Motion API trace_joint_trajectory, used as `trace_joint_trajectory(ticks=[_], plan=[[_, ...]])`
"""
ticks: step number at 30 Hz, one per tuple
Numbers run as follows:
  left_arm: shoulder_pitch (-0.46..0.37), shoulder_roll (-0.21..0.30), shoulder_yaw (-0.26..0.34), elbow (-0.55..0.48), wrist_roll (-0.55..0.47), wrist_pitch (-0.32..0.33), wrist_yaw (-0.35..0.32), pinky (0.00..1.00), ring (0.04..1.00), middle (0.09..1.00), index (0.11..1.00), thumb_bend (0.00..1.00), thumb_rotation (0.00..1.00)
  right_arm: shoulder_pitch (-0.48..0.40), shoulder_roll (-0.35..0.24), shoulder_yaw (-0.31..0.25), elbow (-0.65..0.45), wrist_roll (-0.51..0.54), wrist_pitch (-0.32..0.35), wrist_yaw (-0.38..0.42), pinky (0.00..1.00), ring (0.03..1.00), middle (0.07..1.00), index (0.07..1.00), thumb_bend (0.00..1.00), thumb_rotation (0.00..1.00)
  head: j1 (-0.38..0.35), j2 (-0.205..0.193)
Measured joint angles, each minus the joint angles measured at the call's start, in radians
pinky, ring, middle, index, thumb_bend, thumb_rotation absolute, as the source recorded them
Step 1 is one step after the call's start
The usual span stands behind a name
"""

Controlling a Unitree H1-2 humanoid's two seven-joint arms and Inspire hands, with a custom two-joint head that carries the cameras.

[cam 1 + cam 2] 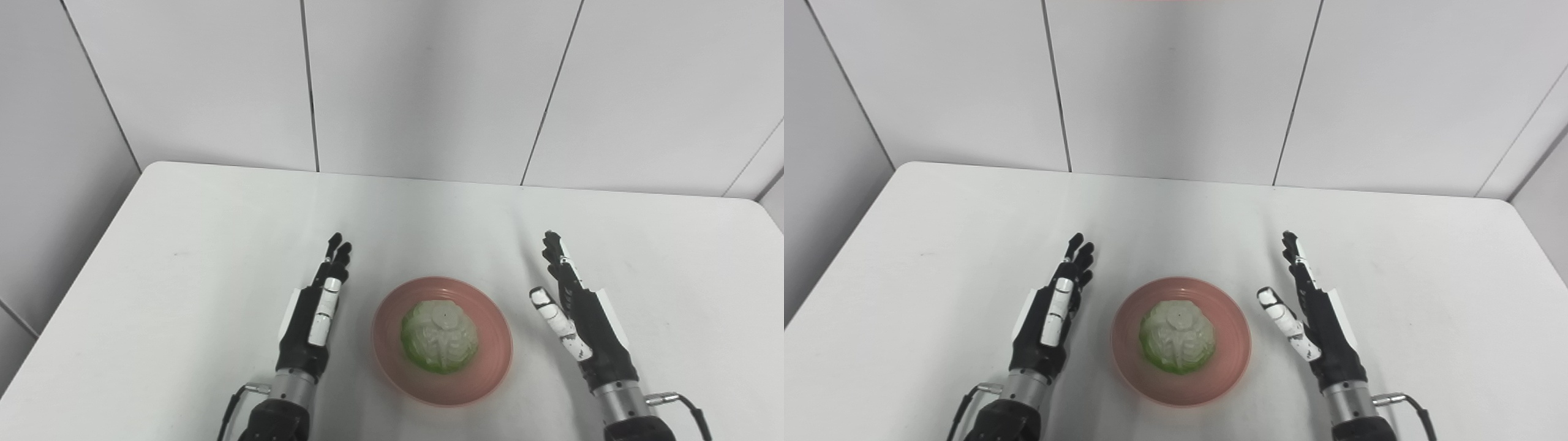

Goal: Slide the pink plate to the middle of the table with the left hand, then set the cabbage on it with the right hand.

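Pink plate (442,343) sits lower centre of frame on the white table (184,257), w/ the cabbage (439,336) resting inside it, roughly mid-plate. Left hand (312,318) lower left of the plate, fingers straight & apart, holding nothing. Right hand (579,318) lower right, same: fingers spread, empty, clear of the plate.

Table (184,275): smooth matt white top, faint scuffs. Pink plate (484,367): smooth, slight sheen, looks plastic. Cabbage (439,337): glossy, waxy ribbed leaves, plastic look. Left hand (312,318) and right hand (582,318): matt black plastic shells with white panels, brushed metal wrist cuffs. Wall panels (429,79): smooth, matt.
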Motion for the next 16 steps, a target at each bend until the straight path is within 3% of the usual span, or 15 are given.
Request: trace_joint_trajectory(ticks=[7, 10, 16], plan=[[0.010, 0.002, 0.002, -0.023, -0.005, 0.001, 0.000, 1.00, 1.000, 0.998, 0.994, 0.65, 0.97, 0.002, 0.078, -0.013, 0.007, 0.153, 0.084, -0.006, 1.00, 1.000, 1.000, 1.000, 0.73, 0.94, -0.008, 0.002], [0.010, 0.003, 0.002, -0.023, -0.002, 0.001, 0.000, 1.00, 1.000, 1.000, 1.000, 0.66, 0.97, 0.003, 0.086, -0.013, 0.007, 0.166, 0.088, -0.016, 1.00, 1.000, 1.000, 1.000, 0.73, 0.97, -0.008, 0.002], [0.019, 0.002, -0.006, -0.023, 0.026, 0.001, 0.006, 1.00, 1.000, 1.000, 1.000, 0.71, 0.97, 0.011, 0.086, -0.004, -0.006, 0.198, 0.143, -0.015, 1.00, 1.000, 1.000, 1.000, 0.66, 0.92, -0.006, 0.002]])
